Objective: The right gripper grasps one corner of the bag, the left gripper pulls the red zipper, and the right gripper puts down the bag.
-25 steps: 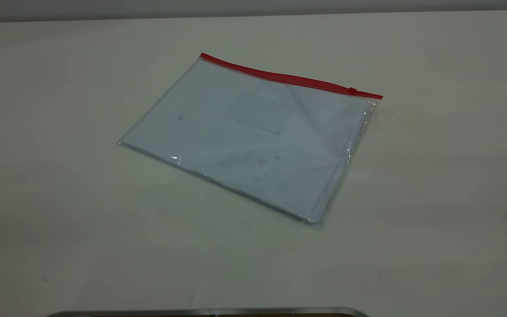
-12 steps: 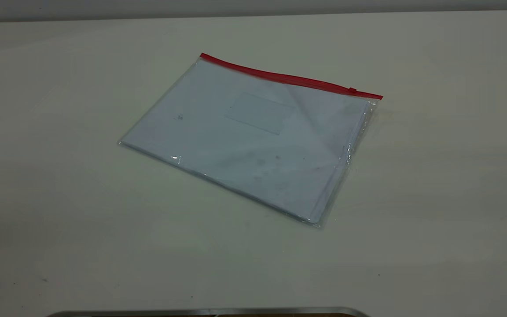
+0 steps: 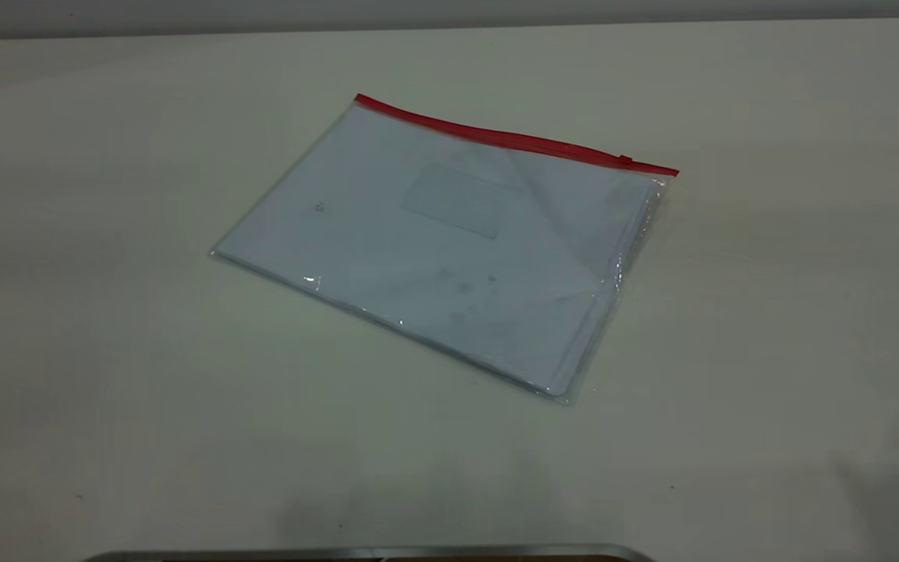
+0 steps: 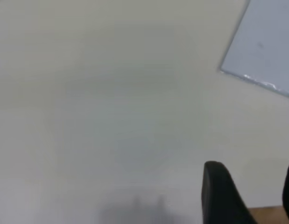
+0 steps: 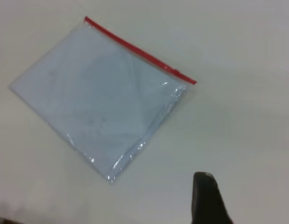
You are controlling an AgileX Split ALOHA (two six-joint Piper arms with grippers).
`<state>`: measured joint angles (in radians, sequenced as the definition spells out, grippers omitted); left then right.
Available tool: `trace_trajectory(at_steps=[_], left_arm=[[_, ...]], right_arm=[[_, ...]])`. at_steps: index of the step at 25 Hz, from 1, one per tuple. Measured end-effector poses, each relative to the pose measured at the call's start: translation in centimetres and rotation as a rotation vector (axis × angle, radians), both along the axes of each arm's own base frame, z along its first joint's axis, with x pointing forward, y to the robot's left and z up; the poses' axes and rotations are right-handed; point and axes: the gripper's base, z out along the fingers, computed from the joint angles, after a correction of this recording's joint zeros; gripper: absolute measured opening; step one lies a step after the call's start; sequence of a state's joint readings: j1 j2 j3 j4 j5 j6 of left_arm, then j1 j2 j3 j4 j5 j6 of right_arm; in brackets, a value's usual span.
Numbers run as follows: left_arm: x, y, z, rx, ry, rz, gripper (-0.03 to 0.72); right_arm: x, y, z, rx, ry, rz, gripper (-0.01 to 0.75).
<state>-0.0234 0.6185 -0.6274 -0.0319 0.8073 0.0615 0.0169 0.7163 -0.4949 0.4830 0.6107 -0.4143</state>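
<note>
The bag (image 3: 449,242), a clear pouch with white sheets inside, lies flat on the table. Its red zipper (image 3: 512,140) runs along the far edge, with the slider tab (image 3: 625,161) near the right end. Neither gripper shows in the exterior view. My left gripper (image 4: 249,168) is open over bare table, well short of the bag's near-left corner (image 4: 265,46). My right gripper (image 5: 247,186) is open and empty above bare table. The bag (image 5: 97,98) and its zipper (image 5: 135,46) lie apart from it, farther off.
The cream table (image 3: 106,351) surrounds the bag on all sides. A metal edge (image 3: 371,553) runs along the bottom of the exterior view. The table's far edge (image 3: 449,27) meets a grey wall.
The bag has not moved. Faint shadows have appeared on the table at the lower middle and lower right of the exterior view.
</note>
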Motion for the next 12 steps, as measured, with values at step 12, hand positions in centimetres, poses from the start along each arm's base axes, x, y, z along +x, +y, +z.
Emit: trace_trajectory(at_steps=[12], left_arm=[[12.8,-2.3,-1.3,-0.125,0.115,-0.193,0.469]], right_arm=[[12.4,-0.4,-11.0,0.029,0.295,-0.143,0.472]])
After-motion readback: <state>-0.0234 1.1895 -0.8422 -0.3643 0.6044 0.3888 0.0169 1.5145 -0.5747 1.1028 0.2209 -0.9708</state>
